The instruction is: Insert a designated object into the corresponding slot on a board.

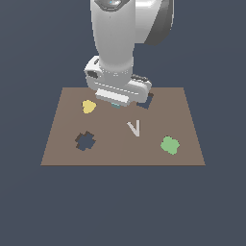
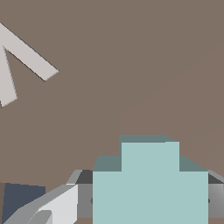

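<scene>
The brown board (image 1: 182,110) lies flat under the arm. My gripper (image 1: 116,104) is low over the board's far middle, its jaws closed against the sides of the pale teal notched piece (image 2: 150,183). In the exterior view only a sliver of the teal piece (image 1: 115,105) shows under the hand. A grey finger (image 2: 84,199) touches each side of the piece. The jagged cross-like slot (image 1: 85,141) is at the board's near part, toward the exterior view's left, apart from the gripper. I cannot tell whether the piece touches the board.
A yellow blob piece (image 1: 88,106) lies to the exterior view's left of the gripper. A green lobed piece (image 1: 170,144) lies near right. A white V-shaped piece (image 1: 134,128) (image 2: 26,57) lies mid-board. The dark square cut-out (image 1: 145,101) is partly hidden behind the hand.
</scene>
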Controlling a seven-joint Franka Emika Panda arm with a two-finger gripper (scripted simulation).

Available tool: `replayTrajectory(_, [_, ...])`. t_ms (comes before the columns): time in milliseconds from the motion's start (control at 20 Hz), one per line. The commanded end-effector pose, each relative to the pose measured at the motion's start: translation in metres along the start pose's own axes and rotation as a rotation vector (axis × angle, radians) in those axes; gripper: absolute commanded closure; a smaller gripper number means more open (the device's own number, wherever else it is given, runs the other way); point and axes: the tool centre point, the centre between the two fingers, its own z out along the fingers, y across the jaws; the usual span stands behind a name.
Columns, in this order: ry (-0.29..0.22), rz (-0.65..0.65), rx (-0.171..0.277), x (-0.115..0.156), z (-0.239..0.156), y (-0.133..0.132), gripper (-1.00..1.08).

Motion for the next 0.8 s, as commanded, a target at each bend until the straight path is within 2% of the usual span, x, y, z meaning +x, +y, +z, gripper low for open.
replayTrajectory(0, [0.001,0.061,0.000,0.006,-0.001,-0.005,1.08])
replayTrajectory(300, [0.001,0.251,0.001,0.027,-0.002,-0.016,1.08])
replayTrajectory(750, [0.001,0.622,0.001,0.072,-0.004,-0.026,1.08])
